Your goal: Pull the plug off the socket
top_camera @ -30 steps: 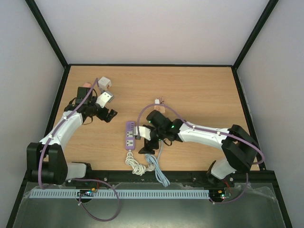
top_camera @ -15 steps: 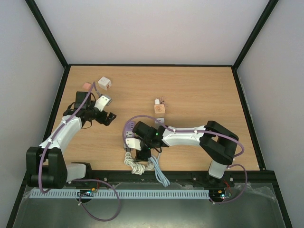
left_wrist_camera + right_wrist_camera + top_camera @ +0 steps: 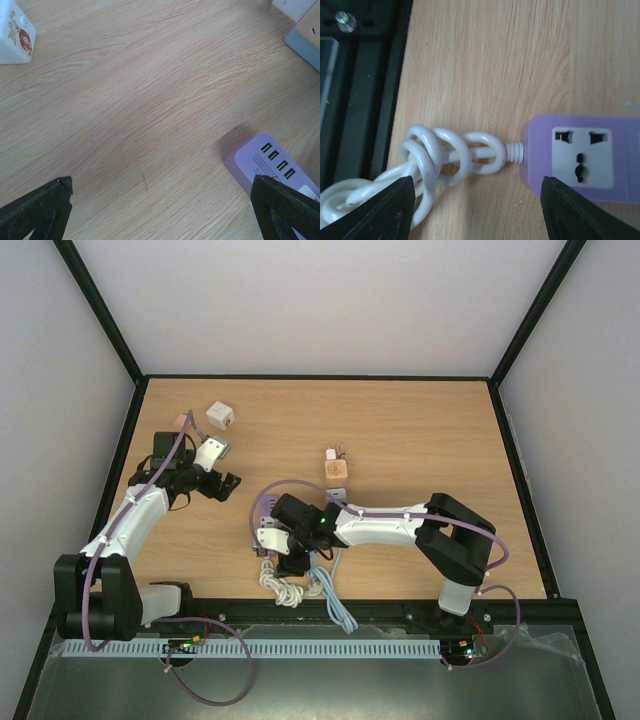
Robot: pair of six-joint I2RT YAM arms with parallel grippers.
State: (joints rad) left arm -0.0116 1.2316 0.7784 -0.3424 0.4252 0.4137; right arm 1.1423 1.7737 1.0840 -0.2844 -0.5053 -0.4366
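The purple socket strip (image 3: 262, 512) lies left of centre, mostly covered by my right arm. The plug is hidden in every view; only a grey-blue cable (image 3: 338, 602) runs under that arm. In the right wrist view my right gripper (image 3: 477, 185) is open at the strip's near end (image 3: 535, 150). It straddles the ribbed cord exit, with an empty socket face (image 3: 580, 157) to the right. From above, the right gripper (image 3: 280, 555) sits over that end. My left gripper (image 3: 228, 483) is open and empty, off to the strip's left. Between the left gripper's (image 3: 161, 182) fingers is bare wood, with the strip's USB end (image 3: 260, 160) at right.
The strip's white cord (image 3: 440, 155) lies coiled by the black rail (image 3: 360, 75) at the table's near edge. A white cube (image 3: 220, 416) and a small pink block (image 3: 181, 420) sit far left. A wooden cube (image 3: 336, 468) stands at mid-table.
My right arm has slid left and toward the near edge along the strip, its jaws narrowing. The strip seen clearly earlier is now mostly covered. The left arm drew back slightly.
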